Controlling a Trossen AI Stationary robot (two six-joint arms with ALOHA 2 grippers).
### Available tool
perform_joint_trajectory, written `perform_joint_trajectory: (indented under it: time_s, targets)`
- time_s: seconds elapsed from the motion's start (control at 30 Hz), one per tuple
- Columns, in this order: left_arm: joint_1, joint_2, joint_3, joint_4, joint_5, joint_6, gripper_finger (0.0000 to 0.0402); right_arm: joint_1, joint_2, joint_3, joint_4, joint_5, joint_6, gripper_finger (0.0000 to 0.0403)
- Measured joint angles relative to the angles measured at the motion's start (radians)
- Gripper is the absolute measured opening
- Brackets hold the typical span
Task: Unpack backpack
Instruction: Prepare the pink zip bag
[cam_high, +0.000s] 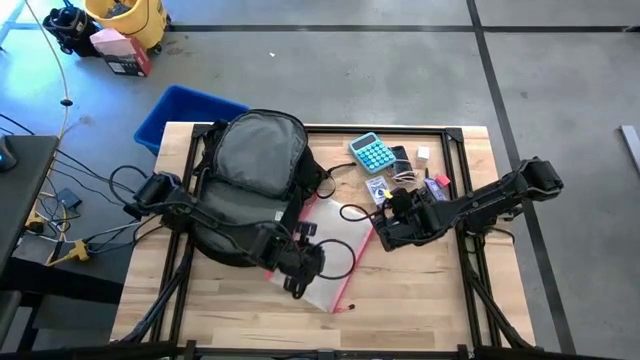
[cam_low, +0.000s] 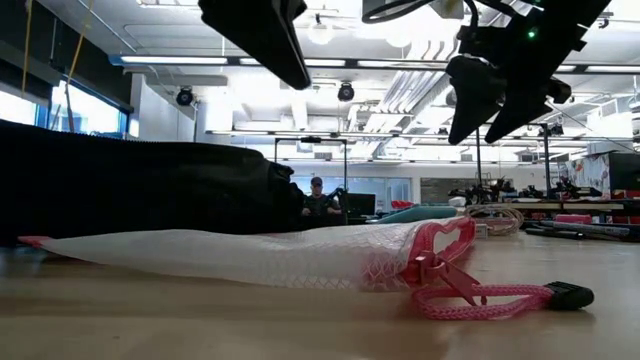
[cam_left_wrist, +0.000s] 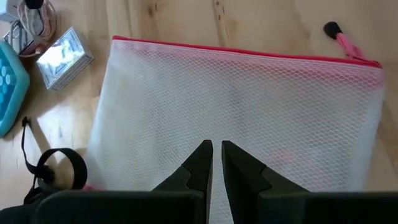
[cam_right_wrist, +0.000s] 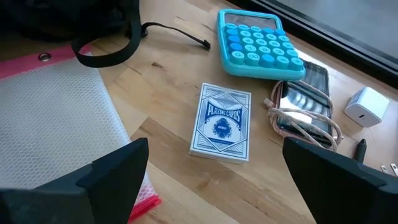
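The black backpack (cam_high: 250, 180) lies flat on the table's left half, open, grey inner lining up. One of its strap loops (cam_right_wrist: 106, 50) rests on the corner of a clear, pink-edged mesh pouch (cam_high: 330, 250), which lies flat beside it. My left gripper (cam_left_wrist: 216, 163) hangs shut above the middle of the pouch (cam_left_wrist: 249, 106), clear of it in the low view (cam_low: 260, 35). My right gripper (cam_right_wrist: 217, 180) stands wide open above a blue pack of playing cards (cam_right_wrist: 221, 121) and touches nothing.
On the wood to the right of the backpack lie a teal calculator (cam_high: 372, 152), a phone with a coiled cable (cam_right_wrist: 305, 106) and a white charger (cam_right_wrist: 367, 106). The pouch's pink cord (cam_low: 500, 298) trails toward the near edge. A blue bin (cam_high: 185, 112) stands off the far left corner.
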Motion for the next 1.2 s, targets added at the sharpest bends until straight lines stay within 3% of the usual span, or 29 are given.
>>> perform_joint_trajectory:
  time_s: [0.13, 0.37, 0.47, 0.53, 0.6, 0.83, 1.07, 1.2]
  targets:
    - [0.017, 0.0, 0.0, 0.035, 0.004, -0.026, 0.0016, 0.0, 0.0, 0.0, 0.0, 0.005, 0.0, 0.0359]
    - [0.02, 0.0, 0.0, 0.221, 0.01, -0.224, 0.0016, 0.0, 0.0, 0.0, 0.0, 0.019, -0.008, 0.036]
    - [0.028, 0.007, 0.0, 0.35, 0.118, -0.375, 0.0017, 0.0, 0.0, 0.0, 0.0, 0.02, -0.016, 0.036]
    - [0.028, 0.027, 0.003, 0.429, 0.229, -0.356, 0.0021, 0.0, 0.0, 0.0, -0.001, 0.021, -0.017, 0.036]
    - [0.002, 0.06, 0.004, 0.453, 0.251, -0.312, 0.003, 0.001, 0.0, 0.0, -0.01, 0.028, -0.015, 0.036]
    - [-0.07, 0.227, 0.079, 0.385, 0.096, -0.245, 0.01, 0.019, -0.062, 0.024, -0.201, 0.051, 0.142, 0.036]
    - [-0.047, 0.377, 0.244, 0.267, 0.107, -0.248, 0.0198, 0.088, -0.139, 0.032, -0.233, 0.09, 0.22, 0.036]
    - [-0.043, 0.471, 0.338, 0.187, 0.052, -0.217, 0.0234, 0.113, -0.141, 0.032, -0.237, 0.122, 0.239, 0.0359]
